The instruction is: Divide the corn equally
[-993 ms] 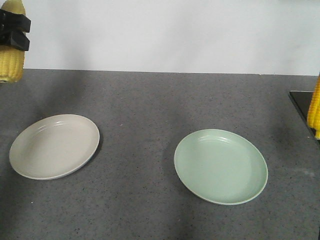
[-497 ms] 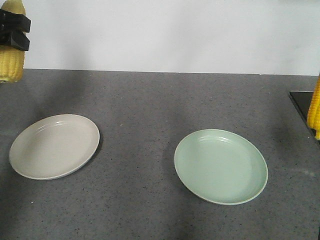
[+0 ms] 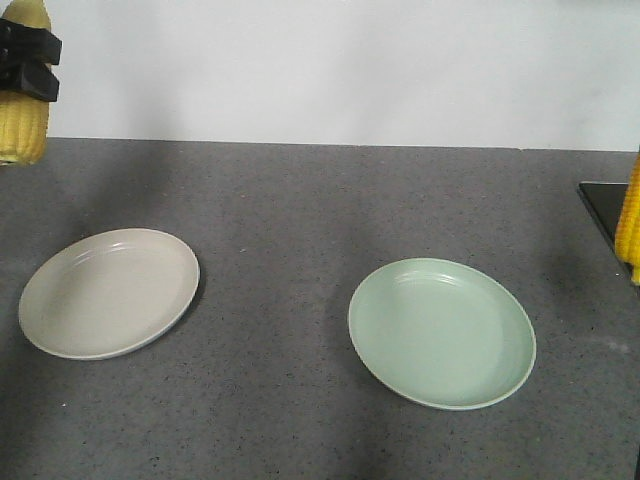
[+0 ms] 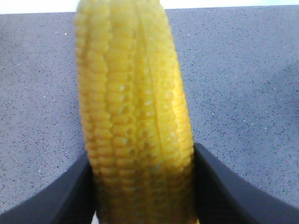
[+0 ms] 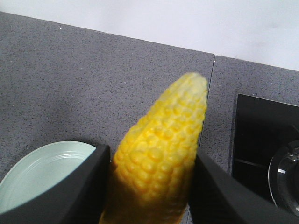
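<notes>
Left gripper (image 4: 142,186) and right gripper (image 5: 149,186) each clamp a corn cob between the jaws, high off-plate; early release means rolling.

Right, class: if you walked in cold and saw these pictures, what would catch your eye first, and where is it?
Two bright yellow corn cobs held in the air: one in the left gripper at the far left, one in the right gripper at the right edge. Below, on the grey table, sit two empty plates, a beige plate left and a green plate right.
</notes>
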Available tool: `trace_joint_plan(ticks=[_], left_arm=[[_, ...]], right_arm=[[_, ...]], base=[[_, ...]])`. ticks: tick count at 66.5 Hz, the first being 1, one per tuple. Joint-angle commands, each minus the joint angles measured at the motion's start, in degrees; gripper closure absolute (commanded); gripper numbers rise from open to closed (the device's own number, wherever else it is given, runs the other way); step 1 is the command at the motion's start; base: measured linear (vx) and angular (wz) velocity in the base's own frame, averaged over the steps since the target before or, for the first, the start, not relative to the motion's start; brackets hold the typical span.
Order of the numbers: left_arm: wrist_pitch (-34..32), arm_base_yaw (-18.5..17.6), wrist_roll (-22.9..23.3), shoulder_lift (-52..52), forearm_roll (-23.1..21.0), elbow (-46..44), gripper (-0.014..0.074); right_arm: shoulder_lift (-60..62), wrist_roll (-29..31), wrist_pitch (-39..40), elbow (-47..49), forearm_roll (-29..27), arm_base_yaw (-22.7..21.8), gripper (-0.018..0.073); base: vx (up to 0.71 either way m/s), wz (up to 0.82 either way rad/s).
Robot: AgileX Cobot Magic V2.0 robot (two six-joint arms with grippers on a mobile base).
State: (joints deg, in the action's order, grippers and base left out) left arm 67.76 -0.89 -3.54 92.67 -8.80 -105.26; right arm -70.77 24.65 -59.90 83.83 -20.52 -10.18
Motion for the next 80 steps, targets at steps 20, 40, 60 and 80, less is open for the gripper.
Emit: trace_joint_plan(ticks=[20, 40, 60, 80], left_arm=[[-3.21, 0.02, 0.09, -2.39, -0.96, -1.37, 0.0559], [-3.21, 0.02, 0.09, -2.39, -0.96, -1.37, 0.0559], [-3.21, 0.02, 0.09, -2.39, -0.96, -1.37, 0.0559], [-3.21, 0.02, 0.09, -2.39, -0.96, -1.37, 0.0559]], right_arm=[[1.39, 0.51, 3.11, 1.34, -1.27, -0.27, 0.0568], [1.39, 0.51, 3.11, 1.34, -1.27, -0.27, 0.0568], [1.39, 0.51, 3.11, 1.34, -1.27, -0.27, 0.0568], [1.39, 0.51, 3.11, 1.34, -1.27, -0.27, 0.0568]], base=[[0.0, 0.0], [0.0, 0.0], [0.0, 0.0], [0.0, 0.0]])
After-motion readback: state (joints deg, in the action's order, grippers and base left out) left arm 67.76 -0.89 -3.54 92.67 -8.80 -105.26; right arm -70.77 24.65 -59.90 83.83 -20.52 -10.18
